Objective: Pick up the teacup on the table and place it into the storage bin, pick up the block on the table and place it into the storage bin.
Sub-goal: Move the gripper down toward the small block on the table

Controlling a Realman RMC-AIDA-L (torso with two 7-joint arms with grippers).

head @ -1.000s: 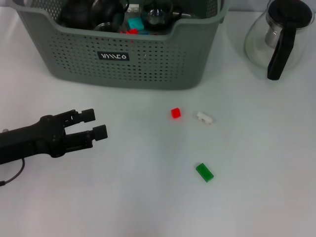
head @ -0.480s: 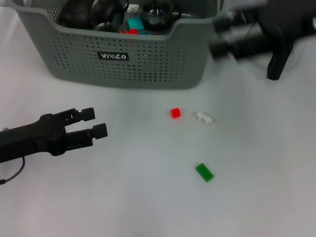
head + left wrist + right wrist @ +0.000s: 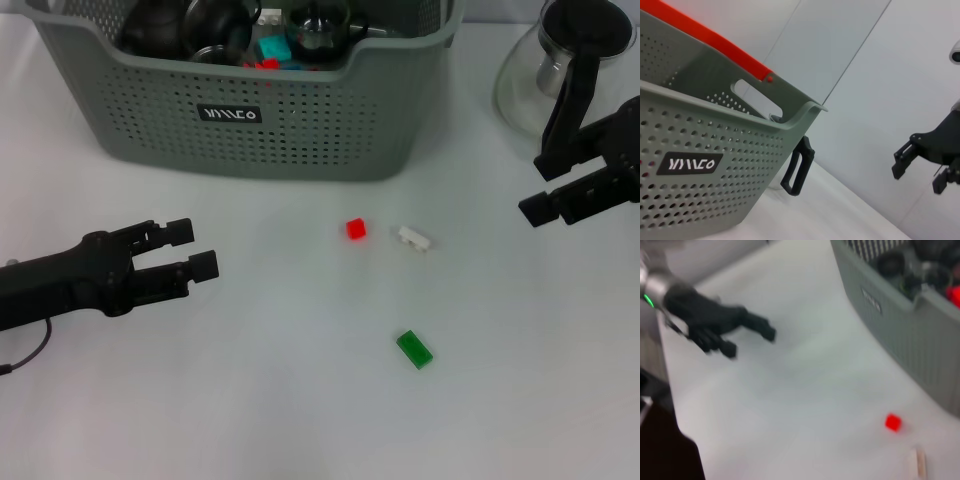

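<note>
Evidently the red block [image 3: 356, 229], lying on the table [image 3: 250, 400] just below the storage bin [image 3: 240, 100], is tiny, rigid and light, best pinched across opposite flat sides by the open-fingered right gripper [image 3: 545, 185], while the left gripper [image 3: 190, 250] hovers open too.

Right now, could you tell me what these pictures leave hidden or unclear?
- Storage bin contents: head view, the dark pieces are crowded together and cut by the top edge, so no teacup is identifiable.
- Glass teapot: head view, partly covered by the right gripper.
- White block: right wrist view, blurred.
- Left gripper: open, idle at the table's left.
</note>
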